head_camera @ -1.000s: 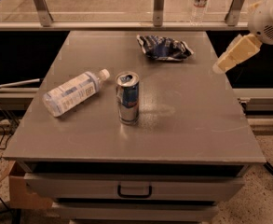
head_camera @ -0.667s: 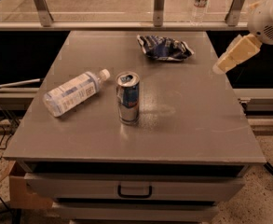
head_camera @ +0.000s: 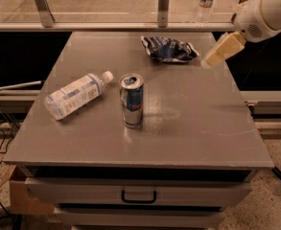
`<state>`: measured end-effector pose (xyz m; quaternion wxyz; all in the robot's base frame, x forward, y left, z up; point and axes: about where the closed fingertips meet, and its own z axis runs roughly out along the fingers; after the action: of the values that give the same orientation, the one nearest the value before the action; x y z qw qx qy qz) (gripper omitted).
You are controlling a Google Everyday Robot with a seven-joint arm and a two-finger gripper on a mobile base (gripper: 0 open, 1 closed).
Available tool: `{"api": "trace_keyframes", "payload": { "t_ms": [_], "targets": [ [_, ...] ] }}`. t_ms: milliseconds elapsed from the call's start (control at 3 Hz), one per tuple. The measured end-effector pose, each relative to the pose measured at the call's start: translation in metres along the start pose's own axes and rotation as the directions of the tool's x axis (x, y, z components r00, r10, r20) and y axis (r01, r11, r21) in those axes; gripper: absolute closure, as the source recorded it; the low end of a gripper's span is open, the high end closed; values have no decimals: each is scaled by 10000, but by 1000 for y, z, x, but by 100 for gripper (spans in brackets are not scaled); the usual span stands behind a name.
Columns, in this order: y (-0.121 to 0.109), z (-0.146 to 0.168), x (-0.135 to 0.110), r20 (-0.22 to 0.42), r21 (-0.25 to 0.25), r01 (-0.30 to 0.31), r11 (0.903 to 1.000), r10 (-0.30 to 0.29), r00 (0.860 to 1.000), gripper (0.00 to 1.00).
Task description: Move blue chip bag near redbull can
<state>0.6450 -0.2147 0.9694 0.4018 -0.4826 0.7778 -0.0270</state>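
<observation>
Looking at the grey table (head_camera: 202, 128) first, since it fills most of the view and everything I care about sits on it; my arm (head_camera: 269, 8) comes in from the upper right corner of the view, off the table's far right edge; a clear water bottle (head_camera: 75, 96) lies on its side over on the left half, cap pointing toward the middle, and it's not my business today; the blue chip bag (head_camera: 169, 49) is lying flat and crumpled near the far edge, a bit right of centre, with its long axis running side to side across the view; the redbull can (head_camera: 131, 102) stands upright around the middle, nearer the camera than the bag and slightly left of it, well apart from it; my gripper (head_camera: 214, 56) hangs just beside the bag's right end, angled down and toward it, not touching as far as I can see; honestly can't tell if it's open or closed from here; so the bit that matters: the bag is directly to the view's left of the gripper, presenting its narrow end, and I reckon a short reach that way gets me over it before hauling it forward to the can.
</observation>
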Motion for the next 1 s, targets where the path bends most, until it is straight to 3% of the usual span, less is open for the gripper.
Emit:
{"api": "trace_keyframes", "payload": {
  "t_ms": [667, 1000],
  "targets": [
    [0, 76, -28, 1148, -1067, -456, 9932, 578, 9917, 0],
    [6, 112, -36, 1640, -1657, -814, 9828, 1089, 9804, 0]
  ]
}}
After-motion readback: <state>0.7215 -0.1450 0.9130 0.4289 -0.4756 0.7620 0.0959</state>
